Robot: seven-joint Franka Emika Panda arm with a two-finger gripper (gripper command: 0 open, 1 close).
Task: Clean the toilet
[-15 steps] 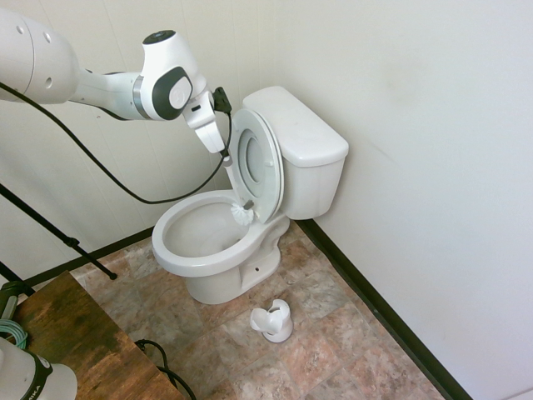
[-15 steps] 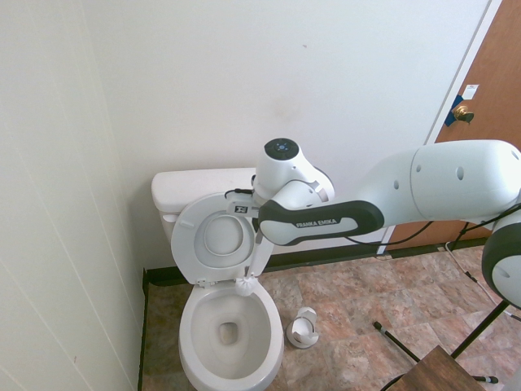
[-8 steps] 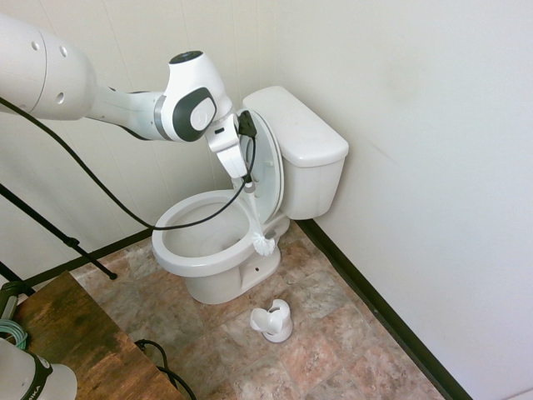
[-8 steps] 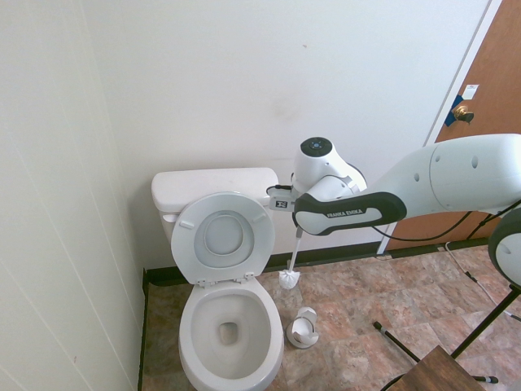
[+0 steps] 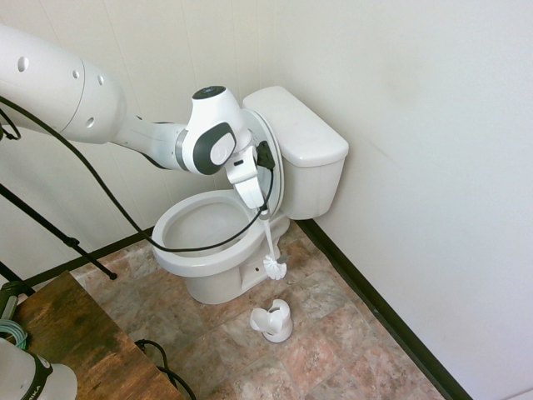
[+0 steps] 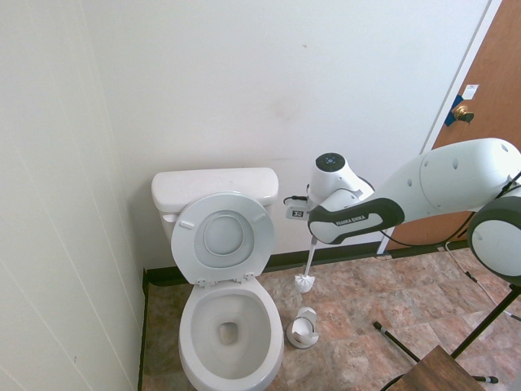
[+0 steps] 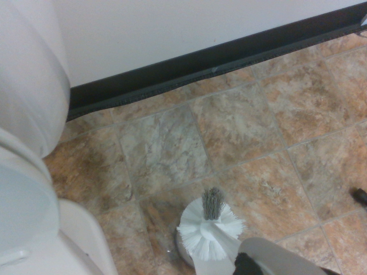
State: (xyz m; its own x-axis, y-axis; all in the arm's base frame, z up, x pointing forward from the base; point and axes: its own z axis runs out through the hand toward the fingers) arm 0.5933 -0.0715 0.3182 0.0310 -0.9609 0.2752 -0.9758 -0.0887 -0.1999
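The toilet (image 5: 208,250) stands in the corner with its ring seat and lid (image 6: 224,238) raised against the tank (image 5: 301,142). My gripper (image 5: 258,204) is shut on the handle of a white toilet brush. The brush hangs bristles down, and its head (image 5: 275,268) is outside the bowl, beside the toilet's base and just above the floor. In the second exterior view the brush head (image 6: 304,283) hangs a little above and behind the white brush holder (image 6: 303,327). The wrist view shows the brush head (image 7: 209,232) over the tiles, with the toilet (image 7: 28,91) alongside.
The brush holder (image 5: 272,321) stands on the stone-pattern floor next to the bowl. A dark baseboard (image 7: 218,57) runs along the wall. A wooden table (image 5: 75,333) is near the first camera. A brown door (image 6: 488,122) lies behind the arm.
The arm has carried the brush out of the bowl, over the rim, and down beside the toilet. The brush head now hangs near the floor above the holder.
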